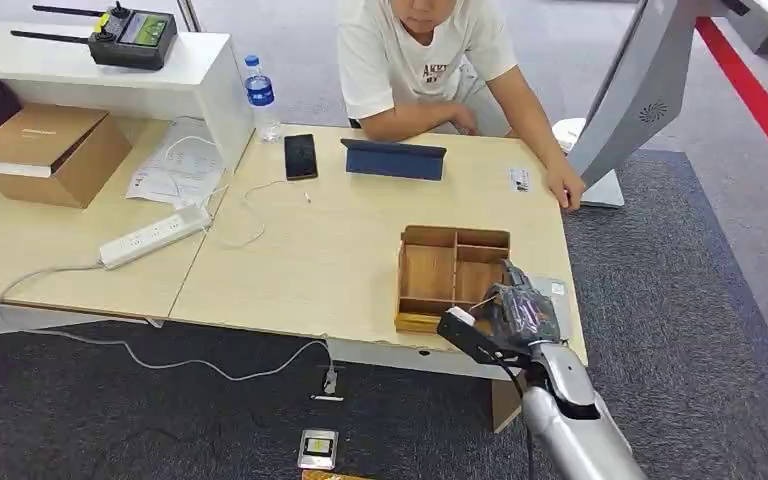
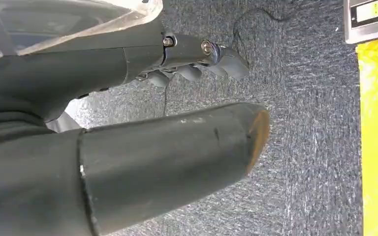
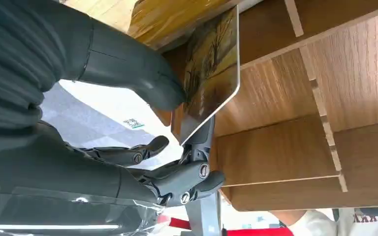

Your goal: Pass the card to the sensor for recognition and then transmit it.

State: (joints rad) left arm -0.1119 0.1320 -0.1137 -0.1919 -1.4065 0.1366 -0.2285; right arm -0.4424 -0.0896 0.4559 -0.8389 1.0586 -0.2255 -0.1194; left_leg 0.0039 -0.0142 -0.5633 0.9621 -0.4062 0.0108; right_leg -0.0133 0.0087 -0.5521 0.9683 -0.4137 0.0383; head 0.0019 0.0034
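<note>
A black phone lies on the tabletop just left of a dark blue tablet case. A water bottle stands behind the phone; a power strip lies farther left.

Two pale wooden tables stand pushed together on grey carpet. On the right one sit a compartmented wooden box near the front edge, a black phone, a blue folded tablet case, a water bottle at the back corner, and a small card beside a person's hand. The left table carries a cardboard box, a white power strip with its cable, and some papers. Down on the carpet lies a small silver device.
</note>
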